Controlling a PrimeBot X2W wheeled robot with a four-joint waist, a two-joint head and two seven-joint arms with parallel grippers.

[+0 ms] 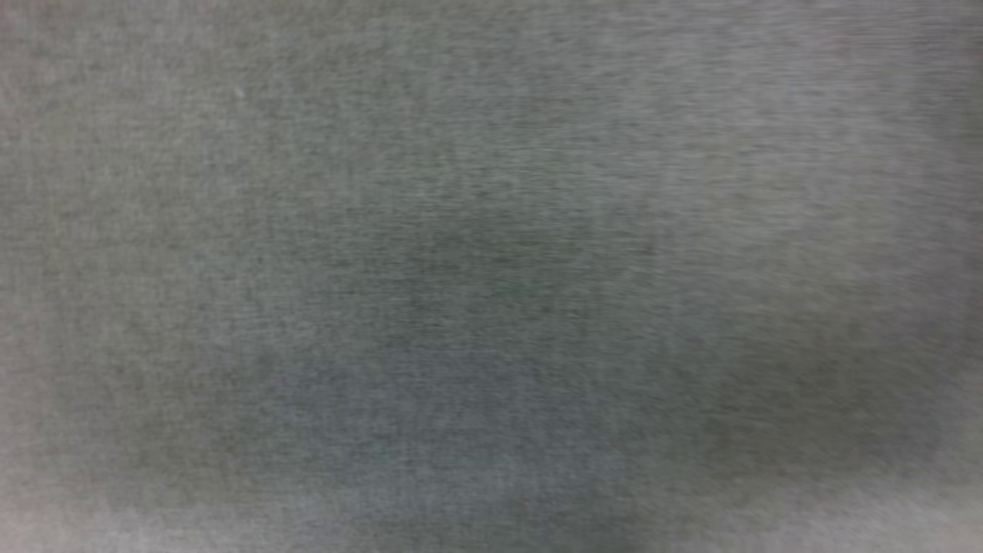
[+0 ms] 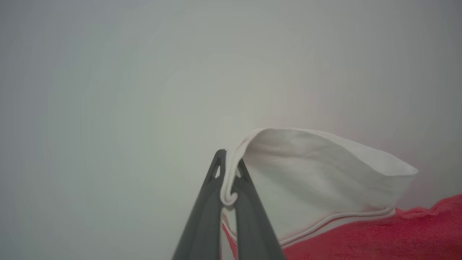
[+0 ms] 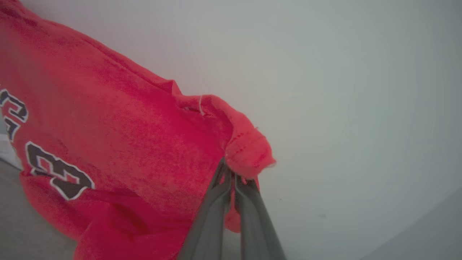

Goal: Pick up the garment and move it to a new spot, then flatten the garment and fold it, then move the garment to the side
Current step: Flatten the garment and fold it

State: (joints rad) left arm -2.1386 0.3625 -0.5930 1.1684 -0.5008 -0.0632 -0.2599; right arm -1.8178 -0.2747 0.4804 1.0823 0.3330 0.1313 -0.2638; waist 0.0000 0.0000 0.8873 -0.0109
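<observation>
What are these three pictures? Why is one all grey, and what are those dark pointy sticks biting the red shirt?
This is a robot with two arms. The grey picture comes from its head camera and is too blurry to tell anything. The other two come from cameras on its wrists. The dark sticks are its jaws. The left jaws are shut on the white sleeve of a red shirt; the right jaws pinch its red hem.

Left claw [image 2: 230,159] and right claw [image 3: 234,175] — each tight on a fold of the garment [image 3: 126,137]
</observation>
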